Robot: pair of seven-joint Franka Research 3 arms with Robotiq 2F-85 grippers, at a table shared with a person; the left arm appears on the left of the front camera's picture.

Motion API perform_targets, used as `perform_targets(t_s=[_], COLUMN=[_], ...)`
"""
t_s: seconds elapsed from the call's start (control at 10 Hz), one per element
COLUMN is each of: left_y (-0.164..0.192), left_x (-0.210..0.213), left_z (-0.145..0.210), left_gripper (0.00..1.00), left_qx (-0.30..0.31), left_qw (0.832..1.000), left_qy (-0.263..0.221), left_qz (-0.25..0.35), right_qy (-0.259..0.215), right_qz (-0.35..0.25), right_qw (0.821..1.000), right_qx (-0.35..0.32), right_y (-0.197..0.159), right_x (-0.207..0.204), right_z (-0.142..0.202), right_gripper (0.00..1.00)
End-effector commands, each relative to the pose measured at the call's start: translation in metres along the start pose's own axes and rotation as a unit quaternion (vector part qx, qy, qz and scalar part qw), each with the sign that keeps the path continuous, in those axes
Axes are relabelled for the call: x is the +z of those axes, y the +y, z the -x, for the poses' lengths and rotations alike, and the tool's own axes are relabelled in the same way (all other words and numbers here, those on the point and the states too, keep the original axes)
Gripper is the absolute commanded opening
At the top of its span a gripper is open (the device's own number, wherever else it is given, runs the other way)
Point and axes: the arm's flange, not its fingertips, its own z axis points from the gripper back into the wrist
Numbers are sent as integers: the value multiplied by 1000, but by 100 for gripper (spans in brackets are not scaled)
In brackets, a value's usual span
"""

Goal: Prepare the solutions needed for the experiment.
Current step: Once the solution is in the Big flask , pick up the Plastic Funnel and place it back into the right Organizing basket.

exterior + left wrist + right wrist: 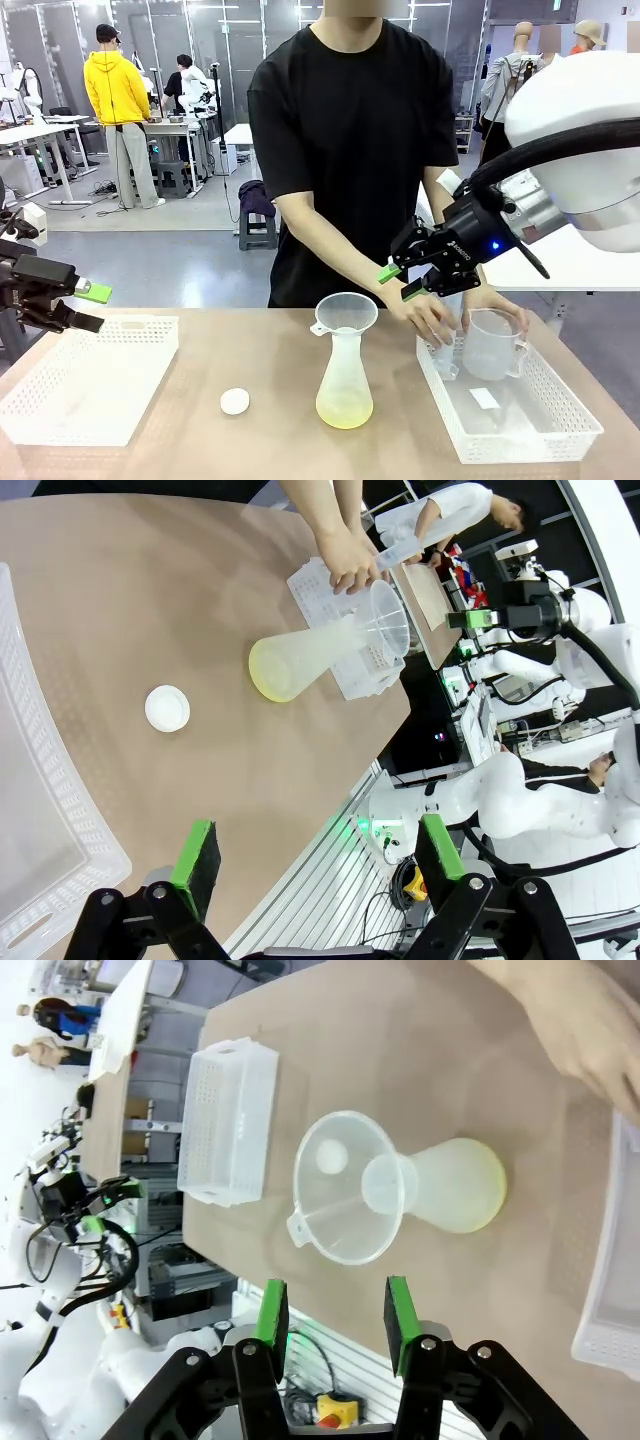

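- Basket [120, 324] of white plastic mesh lies at the left end of the bench [270, 355].
- The robot's left hand [90, 308] hangs over that basket's left rim. Its green pads are spread wide with nothing between them, as the left wrist view also shows [318, 858].
- A small white round cap [234, 401] lies flat on the bare bench, between the basket and the flask.
- A frosted flask [345, 365] stands upright near the middle of the bench, with a clear funnel [346, 310] seated in its neck.
- The liquid [344, 408], pale yellow-green, sits as a shallow layer in the flask's wide base.
- The robot's right hand [400, 282] hovers to the right of the funnel, just above the person's hands. Its pads stand partly spread and pinch nothing, as the right wrist view also shows [335, 1315].
- The person's one hand [428, 315] holds a tall clear measuring cylinder, and the person's other hand [503, 303] rests on the rim of a clear jug [490, 348].
- Both vessels stand in the right basket [560, 425].
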Motion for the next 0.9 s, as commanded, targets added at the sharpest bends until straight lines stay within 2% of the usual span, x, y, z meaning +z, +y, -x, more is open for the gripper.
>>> perform_targets(t_s=[0.0,0.1,0.3,0.8], left_y=[0,0,0,0], left_x=[-2,-2,-2,-2], left_z=[-2,-2,-2,-2], left_gripper=[100,100,100,100], left_qx=[-9,-9,-9,-9], left_qw=[1000,1000,1000,1000], left_qy=[-8,-8,-8,-8], left_qz=[14,14,14,14], right_qy=[-34,-45,-11,39], right_qz=[59,85,91,133], right_qw=[998,995,995,986], right_qx=[7,23,42,91], right_y=[18,22,26,19], right_x=[-13,-18,-31,-65], right_z=[-12,-19,-31,-40], right_gripper=[50,50,50,50])
